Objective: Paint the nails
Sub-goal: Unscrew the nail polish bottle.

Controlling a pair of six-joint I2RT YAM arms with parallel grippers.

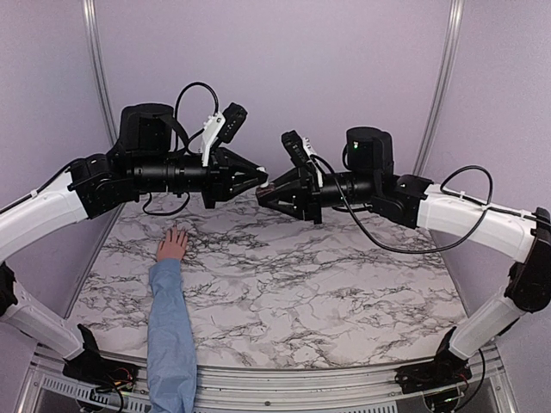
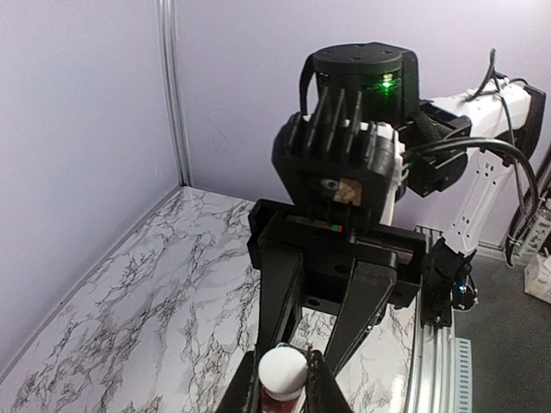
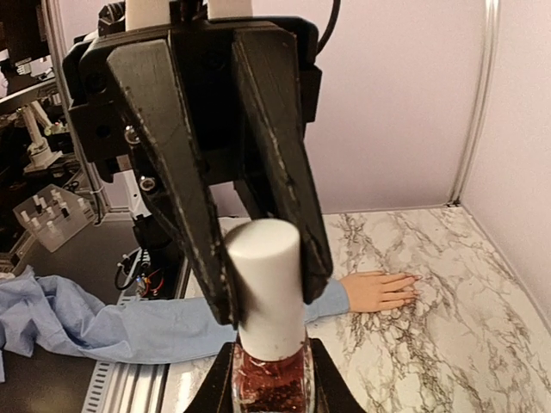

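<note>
Within right end effector [image 3: 272,391], red-filled bottle [image 3: 271,366]

Soft, even light from overhead fills the lilac-walled booth. The marble table [image 1: 344,292] is bright, with only faint shadows under the arms. The overhead view bows at its edges. In the right wrist view, the close white cap [image 3: 267,284] is slightly out of focus.

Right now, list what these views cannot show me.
Nails: too small on the hand in the top view, blurred in the right wrist view.
Any brush: hidden under the white cap, every view.
Bottle base: cut off by both wrist views' bottom edge.
Hand: outside the left wrist view.
</note>
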